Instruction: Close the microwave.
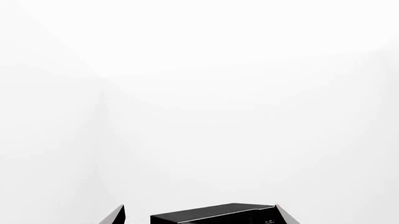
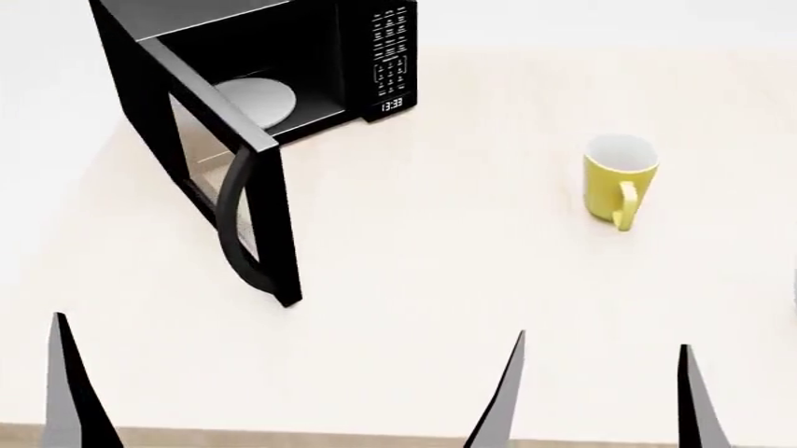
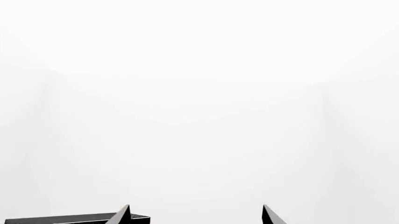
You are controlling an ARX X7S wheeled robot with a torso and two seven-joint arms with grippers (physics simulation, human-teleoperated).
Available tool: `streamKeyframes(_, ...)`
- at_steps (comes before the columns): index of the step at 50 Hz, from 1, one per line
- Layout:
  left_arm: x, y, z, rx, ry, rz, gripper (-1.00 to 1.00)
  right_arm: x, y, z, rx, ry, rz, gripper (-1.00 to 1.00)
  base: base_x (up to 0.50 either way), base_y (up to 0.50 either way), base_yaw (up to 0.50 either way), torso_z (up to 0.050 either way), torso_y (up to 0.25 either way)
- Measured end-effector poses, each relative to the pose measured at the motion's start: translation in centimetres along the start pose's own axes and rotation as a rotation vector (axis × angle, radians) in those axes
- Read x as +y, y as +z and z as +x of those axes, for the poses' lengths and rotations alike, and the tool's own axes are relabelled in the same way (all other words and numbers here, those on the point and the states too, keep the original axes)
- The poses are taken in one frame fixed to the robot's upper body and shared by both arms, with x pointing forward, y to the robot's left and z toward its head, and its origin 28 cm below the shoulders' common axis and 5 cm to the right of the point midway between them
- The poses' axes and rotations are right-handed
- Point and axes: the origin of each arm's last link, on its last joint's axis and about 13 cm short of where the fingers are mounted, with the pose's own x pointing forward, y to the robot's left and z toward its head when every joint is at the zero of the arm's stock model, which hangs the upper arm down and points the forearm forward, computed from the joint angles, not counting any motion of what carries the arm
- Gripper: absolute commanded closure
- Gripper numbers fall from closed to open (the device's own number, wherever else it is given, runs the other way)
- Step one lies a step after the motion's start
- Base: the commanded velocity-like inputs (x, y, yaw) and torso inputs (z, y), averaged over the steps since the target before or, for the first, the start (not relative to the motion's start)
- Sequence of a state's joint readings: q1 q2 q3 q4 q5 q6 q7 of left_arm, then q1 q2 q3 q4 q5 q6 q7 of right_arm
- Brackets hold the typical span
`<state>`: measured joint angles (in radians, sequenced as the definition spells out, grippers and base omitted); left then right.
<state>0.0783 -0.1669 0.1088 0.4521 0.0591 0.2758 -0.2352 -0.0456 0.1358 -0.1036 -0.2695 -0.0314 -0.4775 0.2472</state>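
All you can see of your robot is its fingers: thin, flat, black blades that taper to sharp points, matte with a faint grey sheen along their edges. In the head view, one left finger (image 2: pixel 69 397) rises at the lower left and two right fingers (image 2: pixel 505 397) at the lower right. Each wrist view shows two dark wedge-shaped tips (image 1: pixel 115 215) (image 3: pixel 123 215), unmarked and without visible screws or cables.

Left gripper (image 1: pixel 199 215), two dark fingertips (image 1: pixel 115 215) spread apart with nothing between them, top of black microwave (image 1: pixel 215 214) seen in the gap, plain white surroundings
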Motion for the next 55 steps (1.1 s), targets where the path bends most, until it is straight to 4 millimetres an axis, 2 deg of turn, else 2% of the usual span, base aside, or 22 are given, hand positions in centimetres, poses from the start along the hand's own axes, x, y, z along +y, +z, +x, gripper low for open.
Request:
streamKeyframes(12,0.0,-0.02,-0.03,0.0,0.0,0.003,-1.0,0.04,0.01,-0.07,0.003,0.004,0.001,-1.0,0.0,0.5,0.0,0.0,0.0)
streamKeyframes(21,0.01,-0.09,-0.04,0.0,-0.002,0.008,-1.0,0.21,0.15,-0.09,0.0,0.02,0.008,-1.0,0.03,0.05,0.0,0.0,0.0)
streamKeyframes(55,-0.12,-0.16,-0.19,0.001,-0.01,0.008,-1.0,0.5,0.76,-0.01,-0.005,0.051,0.022,-1.0,0.5,0.04,0.0,0.0,0.0)
